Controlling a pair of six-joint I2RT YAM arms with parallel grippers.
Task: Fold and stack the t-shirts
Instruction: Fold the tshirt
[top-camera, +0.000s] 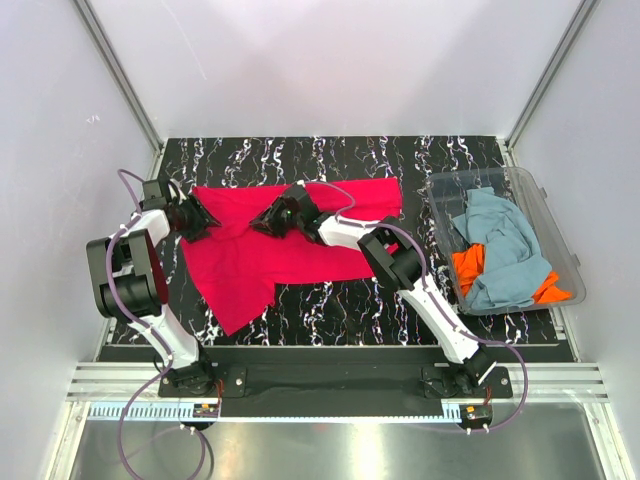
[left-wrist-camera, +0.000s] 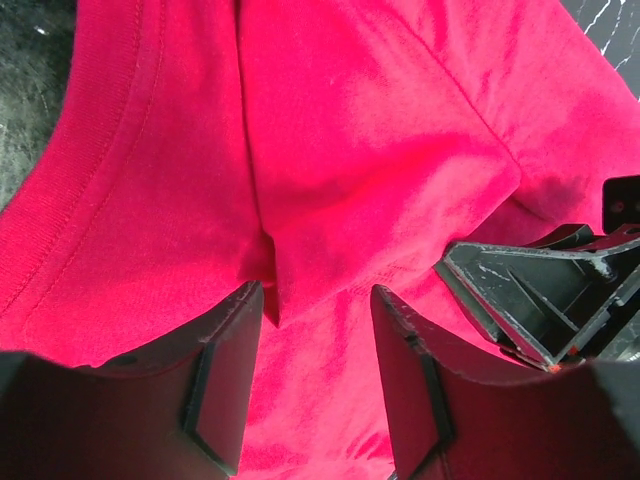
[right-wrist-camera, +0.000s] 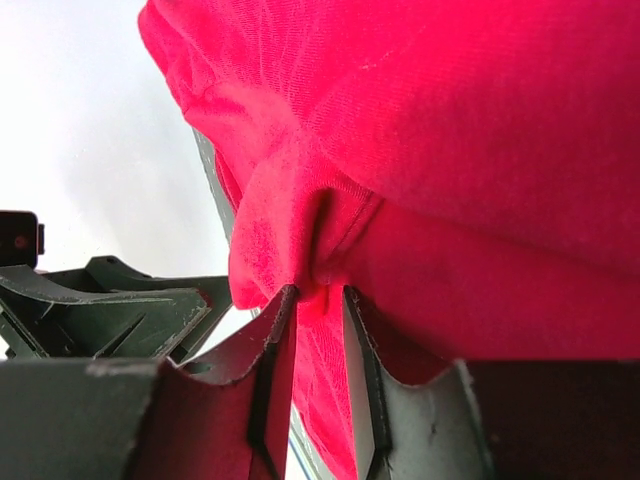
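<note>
A crimson red short-sleeved cloth t-shirt (top-camera: 240, 265) lies spread across the left and middle of the black white-veined marbled tabletop (top-camera: 400, 300), one corner reaching toward the near edge and its far part stretching right toward the clear plastic tub (top-camera: 560, 230). The shirt is rumpled, with a ridge of cloth raised between the two arms.

The left claw (top-camera: 200, 222) sits at the shirt's left edge, near a ribbed hem seen in the left wrist view. Its jaws stand released, spread apart, with the tip of a red fold poking into the gap just beside one finger (left-wrist-camera: 225, 390).

The right claw (top-camera: 268, 220) is over the far middle of the shirt. In the right wrist view it is opening at a bunched pleat of the red cloth, the fingers (right-wrist-camera: 275, 380) nearly together and the fabric pulled up off the tabletop.

Inside the tub, at the right of the tabletop, a dusty grey-blue cloth t-shirt (top-camera: 500, 240) lies crumpled over an orange cloth t-shirt (top-camera: 468, 265), well apart from the red one
</note>
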